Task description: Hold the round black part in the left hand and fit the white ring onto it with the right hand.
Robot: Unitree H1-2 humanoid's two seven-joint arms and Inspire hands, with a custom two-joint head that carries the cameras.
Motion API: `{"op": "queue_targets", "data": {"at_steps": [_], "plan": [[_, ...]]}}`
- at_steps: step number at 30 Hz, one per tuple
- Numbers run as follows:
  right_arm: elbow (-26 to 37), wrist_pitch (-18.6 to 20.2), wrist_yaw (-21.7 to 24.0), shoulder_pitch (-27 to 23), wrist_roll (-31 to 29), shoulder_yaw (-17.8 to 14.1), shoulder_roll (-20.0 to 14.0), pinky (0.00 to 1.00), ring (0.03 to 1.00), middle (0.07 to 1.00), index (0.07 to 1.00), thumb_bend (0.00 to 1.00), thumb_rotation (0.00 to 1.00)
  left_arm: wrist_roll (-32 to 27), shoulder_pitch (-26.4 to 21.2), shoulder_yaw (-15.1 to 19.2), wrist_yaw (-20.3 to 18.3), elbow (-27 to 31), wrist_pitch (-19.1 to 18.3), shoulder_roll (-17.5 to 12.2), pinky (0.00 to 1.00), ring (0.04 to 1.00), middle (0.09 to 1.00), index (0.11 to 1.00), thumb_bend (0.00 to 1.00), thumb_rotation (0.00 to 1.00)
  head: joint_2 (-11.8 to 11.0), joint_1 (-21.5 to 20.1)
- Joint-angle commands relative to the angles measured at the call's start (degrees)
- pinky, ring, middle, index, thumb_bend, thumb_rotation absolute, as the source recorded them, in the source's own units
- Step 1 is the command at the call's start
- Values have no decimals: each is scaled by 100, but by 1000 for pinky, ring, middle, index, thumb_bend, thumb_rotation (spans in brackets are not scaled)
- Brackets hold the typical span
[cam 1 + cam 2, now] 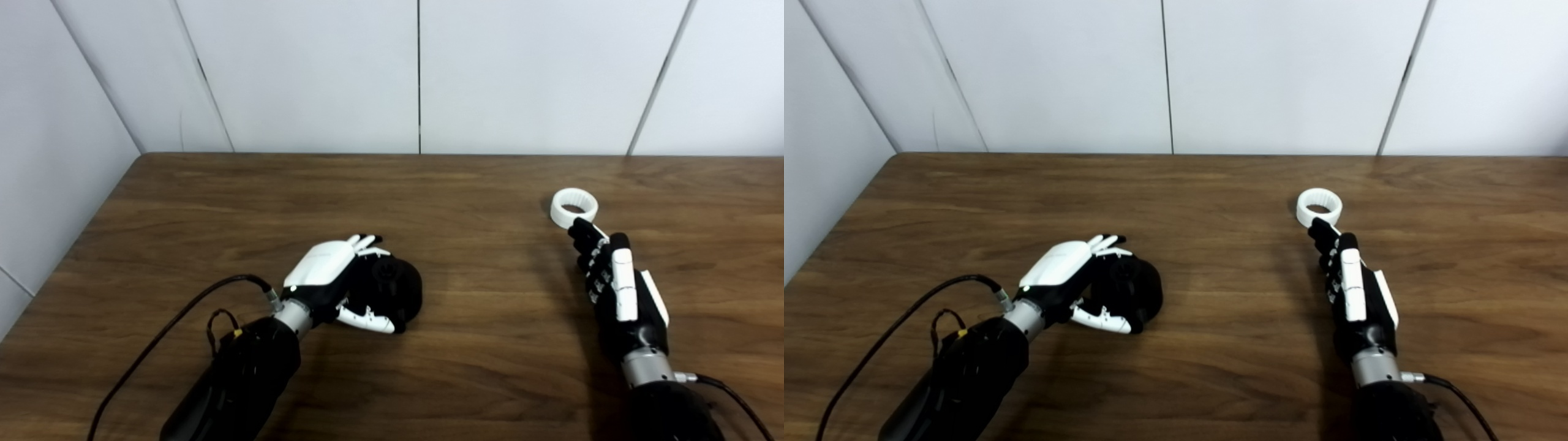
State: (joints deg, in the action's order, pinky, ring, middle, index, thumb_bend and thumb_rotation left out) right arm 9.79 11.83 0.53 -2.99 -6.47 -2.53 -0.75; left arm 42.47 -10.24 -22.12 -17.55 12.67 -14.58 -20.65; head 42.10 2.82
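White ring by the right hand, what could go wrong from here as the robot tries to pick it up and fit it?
1. The white ring lies flat on the table, just beyond the right hand; the fingertips may push it away rather than grasp it.
2. The left hand is wrapped around the round black part, low at the table; its fingers may cover where the ring should seat.

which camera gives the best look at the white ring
The left eye view, slightly: the white ring shows its ribbed inner wall, with the right hand reaching just short. The right eye view shows the same ring, fingertips overlapping its near rim.
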Motion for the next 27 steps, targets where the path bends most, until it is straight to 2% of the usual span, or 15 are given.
{"op": "queue_targets", "data": {"at_steps": [1,13,27], "plan": [[272,-64,-24,-138,13,23,66,1000,959,888,856,618,983,177,6,-78,56,203,154,28,934,1000,967,783,934,460,14,-23],[361,-25,-84,-89,80,54,150,1000,957,890,858,599,993,394,257,-241,12,309,377,284,923,1000,970,786,936,483,59,-177],[482,72,-97,-124,147,44,90,1000,963,888,862,613,994,520,487,-382,-101,500,391,495,912,1000,972,786,938,488,112,-268]]}}
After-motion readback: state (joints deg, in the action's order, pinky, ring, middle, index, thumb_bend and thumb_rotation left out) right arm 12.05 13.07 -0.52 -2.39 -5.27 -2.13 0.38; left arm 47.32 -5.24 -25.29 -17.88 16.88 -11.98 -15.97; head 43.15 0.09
